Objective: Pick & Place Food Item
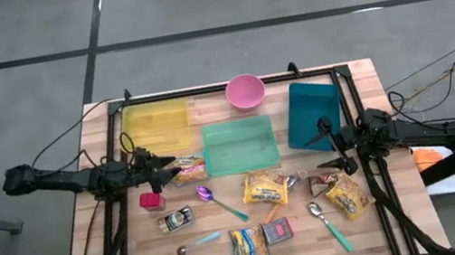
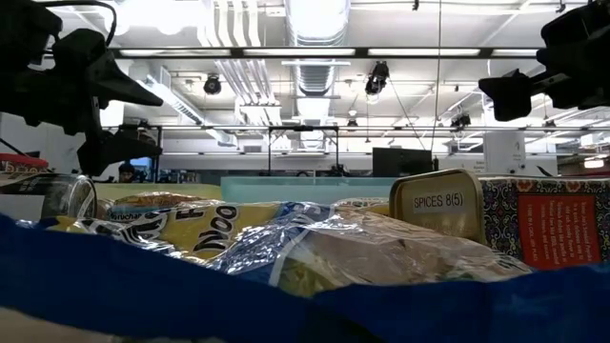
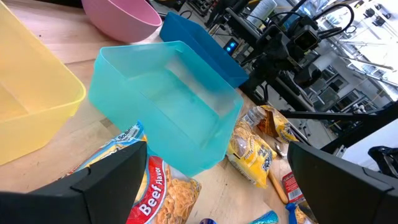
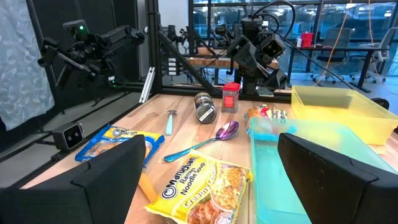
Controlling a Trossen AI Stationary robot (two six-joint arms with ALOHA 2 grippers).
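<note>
Noodle packet (image 1: 187, 170), lying on the tabletop (image 1: 119, 254) beside the green bin (image 1: 239, 144), is near the still, wide-open left tool (image 1: 163, 166); a centred, level grasp is advised.

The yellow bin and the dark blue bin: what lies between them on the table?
In the high view, the light green bin lies between the yellow bin and the dark blue bin; the pink bowl sits just behind that gap.

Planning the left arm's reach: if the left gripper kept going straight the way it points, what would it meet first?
Probably the beef noodle packet, lying just ahead of the open left gripper; the green bin stands right behind it. Height is unclear.
</note>
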